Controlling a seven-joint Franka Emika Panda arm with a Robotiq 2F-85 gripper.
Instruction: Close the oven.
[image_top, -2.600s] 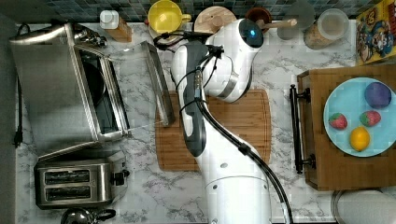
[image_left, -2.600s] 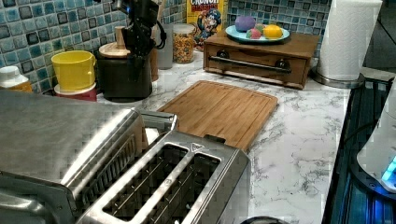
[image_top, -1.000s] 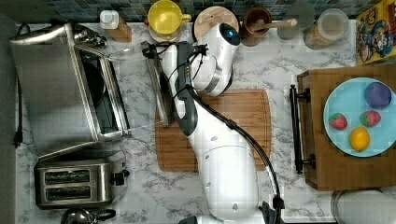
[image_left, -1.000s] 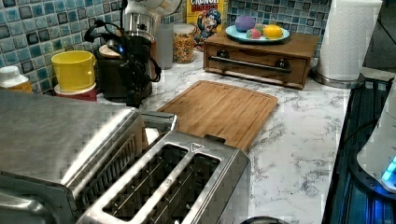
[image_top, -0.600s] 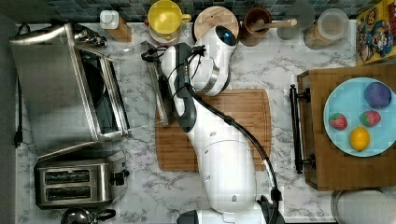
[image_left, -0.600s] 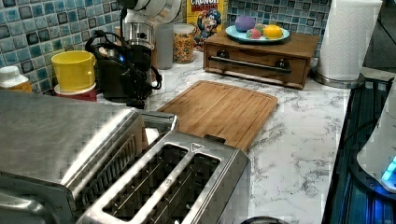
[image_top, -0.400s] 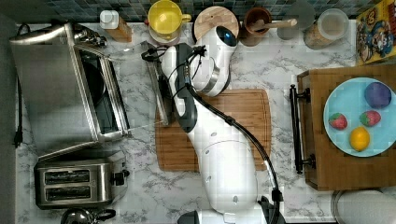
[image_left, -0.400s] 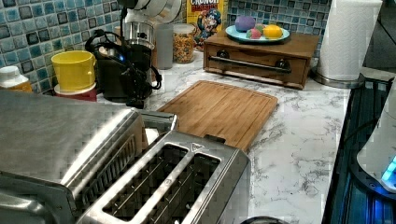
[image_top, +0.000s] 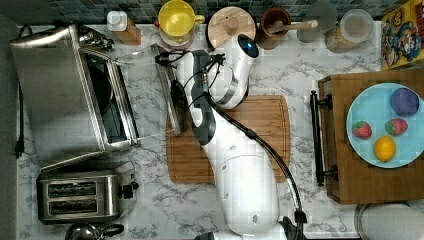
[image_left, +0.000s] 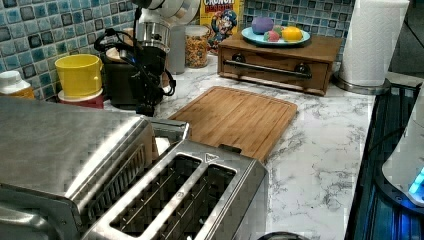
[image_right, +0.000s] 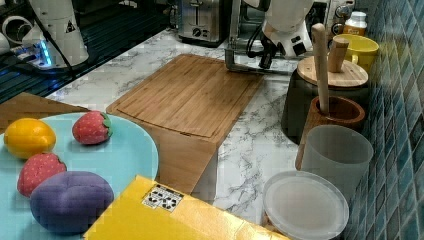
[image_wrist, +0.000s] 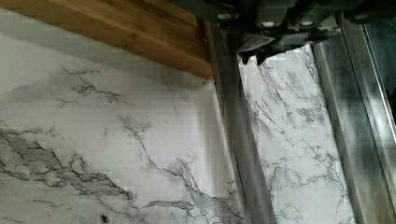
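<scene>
Top view: white marble desk (image_top: 310, 70), blue-tiled wall along the back. The oven (image_top: 65, 95) sits at the top view's left, its glass door (image_top: 145, 90) dropped open flat, bar handle (image_top: 167, 90) facing the cutting board (image_top: 260, 135). The claw (image_top: 176, 97) hangs right at the handle; it's nearly shut. A toaster (image_top: 82, 195) stands just below the oven. Yellow pot (image_top: 176, 20), jars and a cereal box (image_top: 402, 32) line the back wall. A wooden tray (image_top: 360, 185) with a blue plate (image_top: 360, 105) of fruit is at the top view's right.

Left view: oven top (image_left: 60, 145) and toaster (image_left: 185, 200) up close, cutting board (image_left: 235, 117) beyond, paper towel roll (image_left: 372, 40) at the far corner, dark stove edge at the left view's right.

Right view: door frame (image_right: 245, 65) lies low behind the board.

Wrist view: marble, board edge (image_wrist: 116, 28), steel handle (image_wrist: 238, 130).
</scene>
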